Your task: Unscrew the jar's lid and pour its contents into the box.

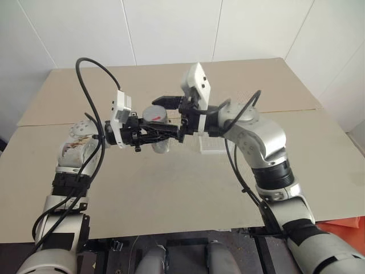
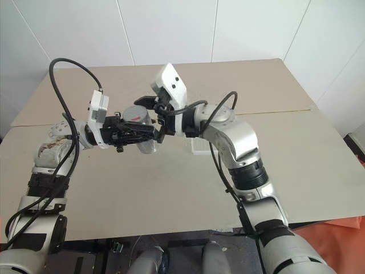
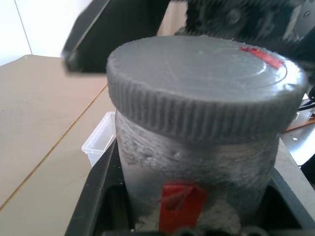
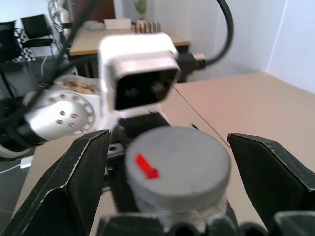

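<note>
A: Where is the jar (image 1: pixel 158 132) right now?

B: Up in the air above the middle of the table (image 1: pixel 171 188), between the two arms. The left gripper (image 1: pixel 162 133) reaches in from the left, pointing level toward the right, and its black fingers (image 3: pixel 93 196) are clenched on the jar's body, one on each side. The left wrist view shows the scuffed grey wall sitting between them, with a red stripe (image 3: pixel 179 209) low on the side.

A: And the lid (image 1: pixel 154 115)?

B: On the jar. It is a round grey cap with a ribbed edge and a small red mark (image 4: pixel 146 166) on its flat top.

A: What is the right gripper (image 1: pixel 171 108) doing?

B: It comes in from the right, pointing left, with its fingers spread wide. In the right wrist view one finger (image 4: pixel 74 182) stands on each side of the lid, with clear gaps between the pads and the cap's edge, so it is around the lid but not gripping it. From the head view, one black finger shows just above and beyond the lid.

A: Can you see the contents?

B: No, I cannot tell them through the jar's wall.

A: And the box (image 1: pixel 213 144)?

B: It rests on the table just right of the jar and a little farther back, partly behind the right wrist. The left wrist view catches a corner of its translucent white wall beside the jar.
</note>
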Motion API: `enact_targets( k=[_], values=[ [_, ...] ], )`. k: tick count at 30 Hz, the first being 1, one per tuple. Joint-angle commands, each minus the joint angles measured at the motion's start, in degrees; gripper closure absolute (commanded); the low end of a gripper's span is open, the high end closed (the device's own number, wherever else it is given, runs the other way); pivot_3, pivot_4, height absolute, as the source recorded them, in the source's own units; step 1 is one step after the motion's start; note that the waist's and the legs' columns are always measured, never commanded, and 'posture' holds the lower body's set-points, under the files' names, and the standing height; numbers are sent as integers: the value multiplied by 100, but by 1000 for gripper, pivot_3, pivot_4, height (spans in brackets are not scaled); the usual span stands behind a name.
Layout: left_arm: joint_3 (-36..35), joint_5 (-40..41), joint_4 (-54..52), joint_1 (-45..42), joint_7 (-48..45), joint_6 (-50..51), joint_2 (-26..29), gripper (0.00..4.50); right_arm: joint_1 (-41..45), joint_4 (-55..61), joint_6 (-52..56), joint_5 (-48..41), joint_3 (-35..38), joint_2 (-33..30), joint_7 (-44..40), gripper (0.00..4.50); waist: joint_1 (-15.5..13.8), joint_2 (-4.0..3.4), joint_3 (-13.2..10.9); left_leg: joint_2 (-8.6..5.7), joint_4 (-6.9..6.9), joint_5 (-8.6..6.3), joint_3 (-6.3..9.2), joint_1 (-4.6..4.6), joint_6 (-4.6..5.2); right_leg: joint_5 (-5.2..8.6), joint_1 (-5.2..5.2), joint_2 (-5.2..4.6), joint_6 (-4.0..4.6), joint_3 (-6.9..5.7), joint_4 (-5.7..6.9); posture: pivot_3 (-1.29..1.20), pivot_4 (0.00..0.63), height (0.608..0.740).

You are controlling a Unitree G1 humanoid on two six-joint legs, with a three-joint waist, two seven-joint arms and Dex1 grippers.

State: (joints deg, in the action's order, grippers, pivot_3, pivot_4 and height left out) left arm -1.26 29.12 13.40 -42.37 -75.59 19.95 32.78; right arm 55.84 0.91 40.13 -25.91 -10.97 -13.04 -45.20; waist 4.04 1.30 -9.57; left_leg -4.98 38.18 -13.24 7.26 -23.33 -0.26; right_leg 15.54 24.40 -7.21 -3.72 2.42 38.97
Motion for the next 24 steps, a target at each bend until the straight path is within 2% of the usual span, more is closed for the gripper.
enact_targets(
  k=[1,8,24],
  values=[
    [-63,21,-145,-83,-60,-29,90,2565,236,-38,-149,28,82,75,4,57,0,0,0,0,0,0,0,0,0,0,0,0,0,0,0,0,150,740],
    [-73,68,-265,-20,-154,33,216,2565,329,-510,-377,140,197,-16,-226,57,0,0,0,0,0,-1,0,0,1,0,-1,0,0,-1,-1,0,150,740],
    [-290,325,-787,466,-246,213,577,2565,137,-1080,-992,53,471,-767,-1390,57,-15,0,0,0,0,-13,0,-1,22,0,-2,0,0,-1,-7,0,150,740]
  ],
)
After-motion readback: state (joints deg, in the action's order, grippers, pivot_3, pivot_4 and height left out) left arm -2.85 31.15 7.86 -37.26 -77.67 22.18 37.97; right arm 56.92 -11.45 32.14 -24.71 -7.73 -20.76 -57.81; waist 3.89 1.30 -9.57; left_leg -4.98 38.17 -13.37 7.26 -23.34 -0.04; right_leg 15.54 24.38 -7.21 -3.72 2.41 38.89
